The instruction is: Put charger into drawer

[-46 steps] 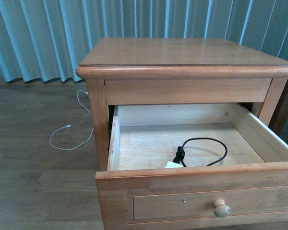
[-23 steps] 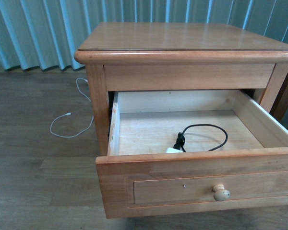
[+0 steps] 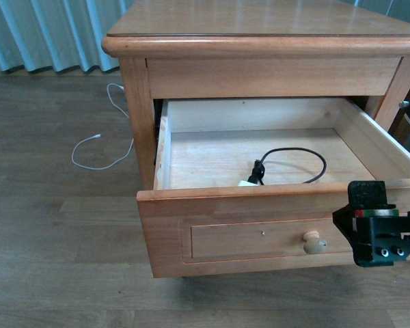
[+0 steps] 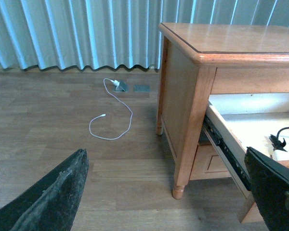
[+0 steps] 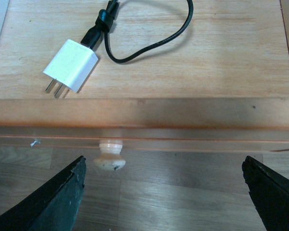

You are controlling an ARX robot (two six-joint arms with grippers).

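On the wood floor (image 3: 55, 225), the table (image 3: 260, 20) has the drawer (image 3: 260, 232) standing well out, presumably so a drop can go straight in from above. Right gripper (image 5: 164, 163) hangs just outside the drawer front near the knob (image 5: 110, 156), jaws spread wide and holding nothing; left gripper (image 4: 164, 159) is well off to the table's side, jaws likewise wide and empty. Charger (image 5: 71, 65) lies flat on the drawer bottom close behind the front panel, prongs toward it, black cable (image 5: 149, 43) looped behind it. It is inside the drawer, beyond the right jaws and untouched, so placement looks done.
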